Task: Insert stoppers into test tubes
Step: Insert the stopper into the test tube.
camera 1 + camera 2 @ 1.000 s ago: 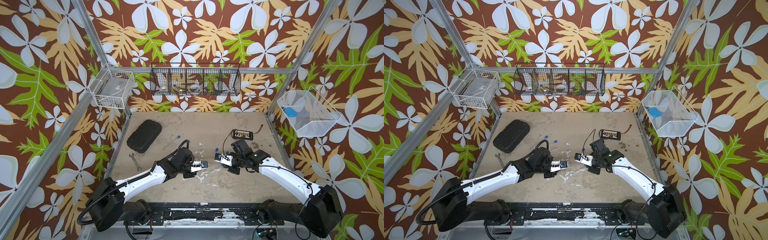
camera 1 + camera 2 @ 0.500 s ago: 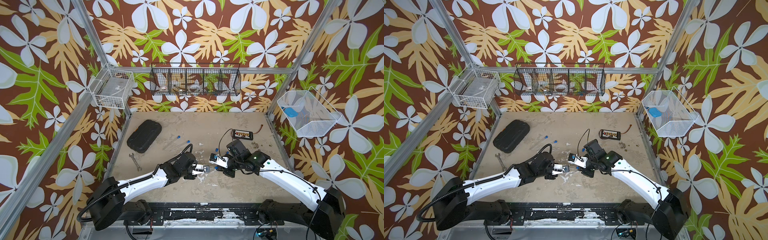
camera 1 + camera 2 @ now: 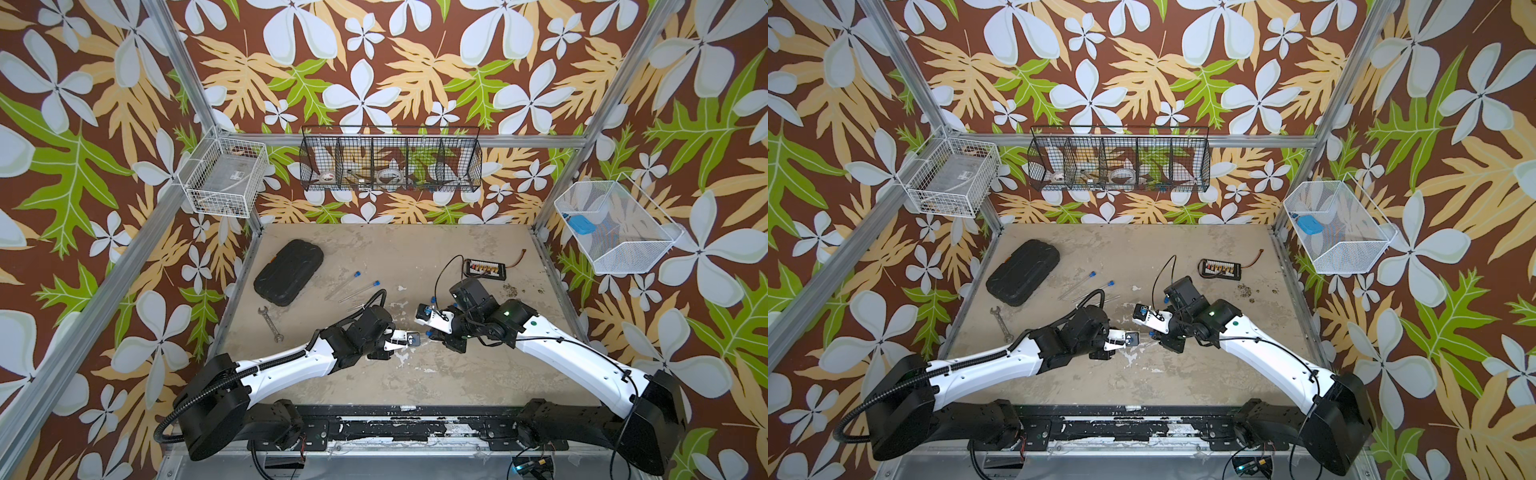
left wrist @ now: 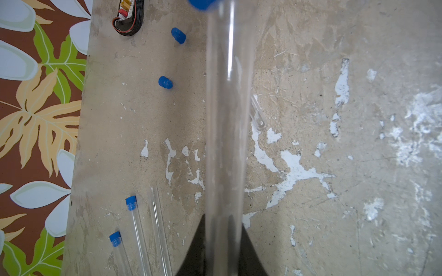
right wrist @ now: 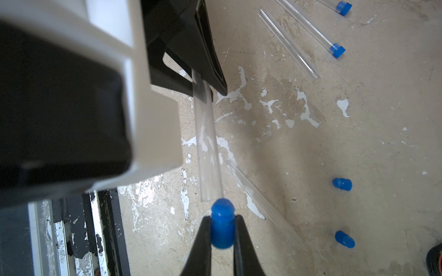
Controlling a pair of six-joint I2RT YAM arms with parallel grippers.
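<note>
left gripper (image 4: pixel 223 224) and right gripper (image 5: pixel 223 218) tip to tip above the table (image 3: pixel 415 374), test tube mouth meeting stopper.
the left gripper is clamped on 1 clear test tube (image 5: pixel 207 143) that juts past its fingertips; the right gripper pinches 1 blue stopper (image 5: pixel 222 235), rounded end at that tube's open mouth, not in. 5 test tubes: 1 held, 1 bare (image 5: pixel 251 191) on the table beneath it, 1 bare (image 4: pixel 159 227) beside 2 stoppered (image 4: pixel 137 229) off one flank of the left gripper. 5 stoppers: 1 pinched, 2 in tubes, 2 loose (image 4: pixel 165 82) beside the right gripper. against 1 second ago, the right gripper has closed in on the left gripper; the gap has shrunk.
</note>
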